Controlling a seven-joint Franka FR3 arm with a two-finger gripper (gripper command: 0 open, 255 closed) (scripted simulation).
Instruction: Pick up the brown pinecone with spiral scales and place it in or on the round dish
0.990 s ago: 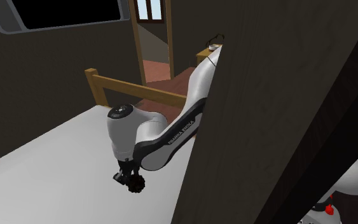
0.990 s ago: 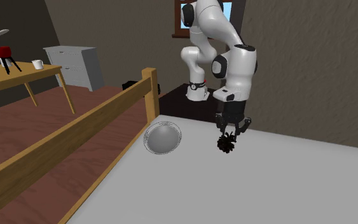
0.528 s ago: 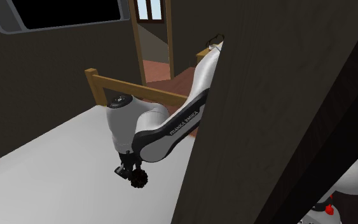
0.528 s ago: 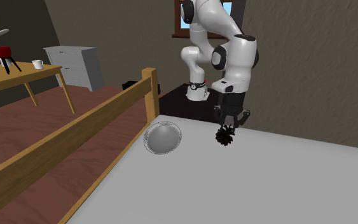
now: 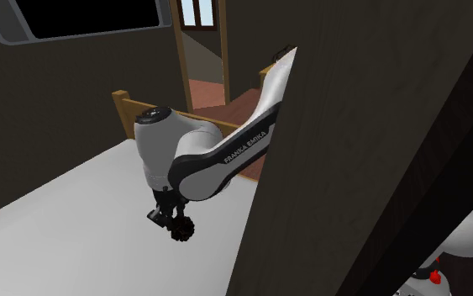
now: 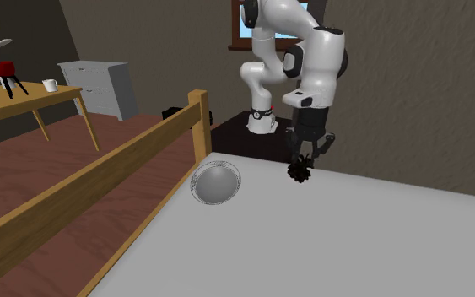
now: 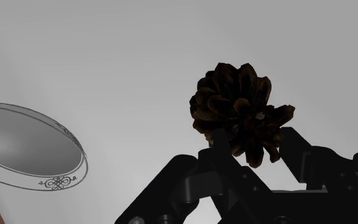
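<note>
A dark brown pinecone with open scales is clasped between my black fingers. My gripper is shut on it and holds the pinecone above the white surface. The shoulder view has the pinecone hanging under the hand. The round grey dish with a patterned rim lies on the surface near the wooden rail, to the second exterior view's left of the gripper and apart from it. In the wrist view the dish lies off to one side of the pinecone.
A wooden rail runs along the white surface's edge by the dish. Beyond it stand a wooden desk with a mug and a grey dresser. A dark slanted panel covers the shoulder view's right.
The hand has risen with the pinecone in it and moved toward the far edge of the white surface, the arm's end swinging upward. The dish has not moved.
</note>
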